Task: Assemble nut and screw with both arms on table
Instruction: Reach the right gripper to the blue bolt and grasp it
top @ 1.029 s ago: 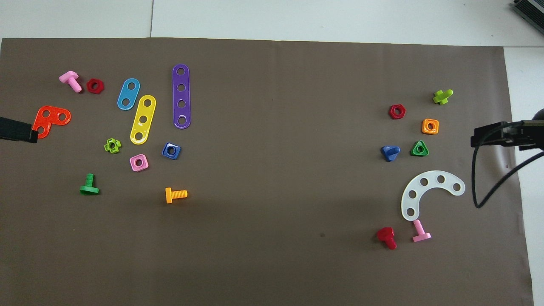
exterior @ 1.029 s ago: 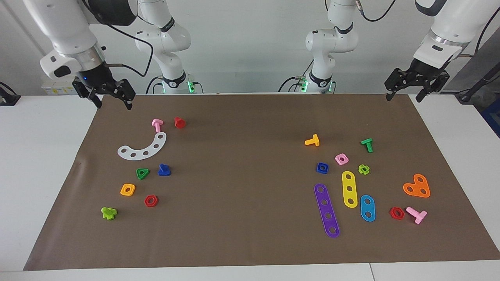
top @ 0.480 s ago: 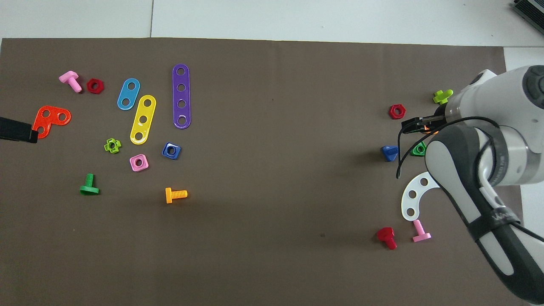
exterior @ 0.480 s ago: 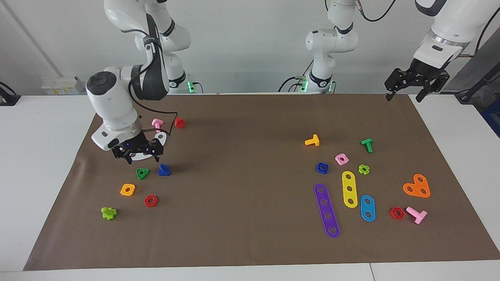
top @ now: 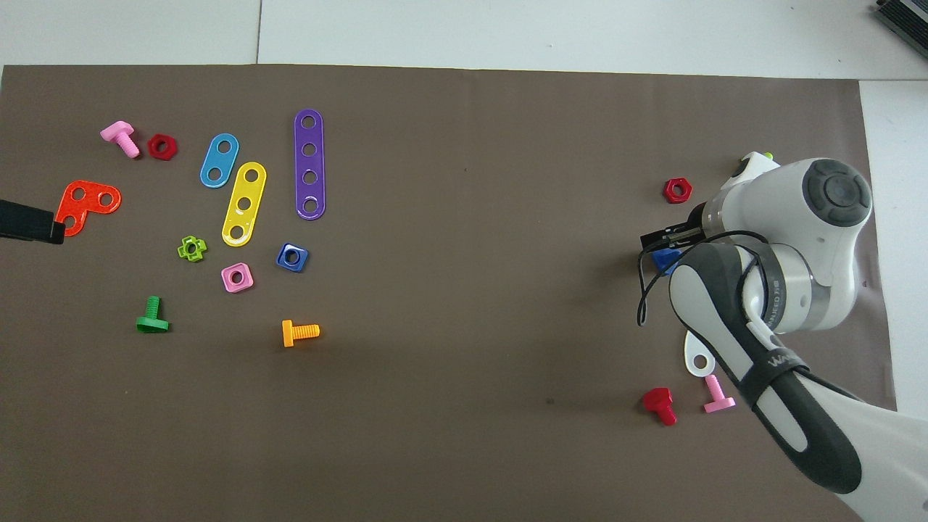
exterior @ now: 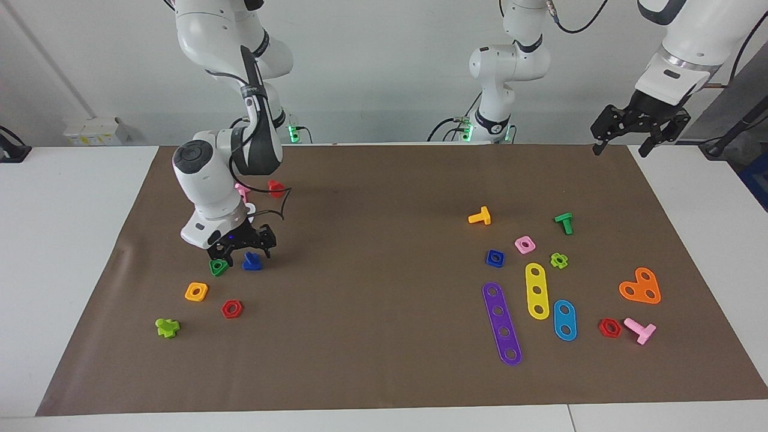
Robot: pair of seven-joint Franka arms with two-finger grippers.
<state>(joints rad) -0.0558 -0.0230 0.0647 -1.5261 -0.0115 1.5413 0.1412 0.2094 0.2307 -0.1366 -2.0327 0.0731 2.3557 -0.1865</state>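
Note:
The dark-blue screw point(exterior: 252, 261) lies on the brown mat point(exterior: 384, 180) of the table point(exterior: 72, 240), toward the right arm's end. My right gripper point(exterior: 250, 252) hangs low right over it, open, its fingers still above the screw, which rests on the mat. In the overhead view most of the screw point(top: 663, 262) shows beside the right gripper. The dark-blue nut point(exterior: 495, 258) point(top: 292, 257) lies toward the left arm's end. My left gripper point(exterior: 620, 150) waits open high above the mat's edge at the left arm's end; its tip point(top: 29, 221) shows at the overhead view's edge.
A green triangular nut point(exterior: 219, 267) lies right beside the screw, close to one finger. An orange square nut point(exterior: 196, 291), a red hex nut point(exterior: 231, 309) and a lime bolt point(exterior: 167, 327) lie farther out. A pink nut point(exterior: 525, 244), a yellow bolt point(exterior: 480, 216) and a purple strip point(exterior: 501, 324) surround the blue nut.
The right arm has swung down from high above the mat's edge at the right arm's end and out to the blue screw, lowering its gripper over it. The left arm has not moved.

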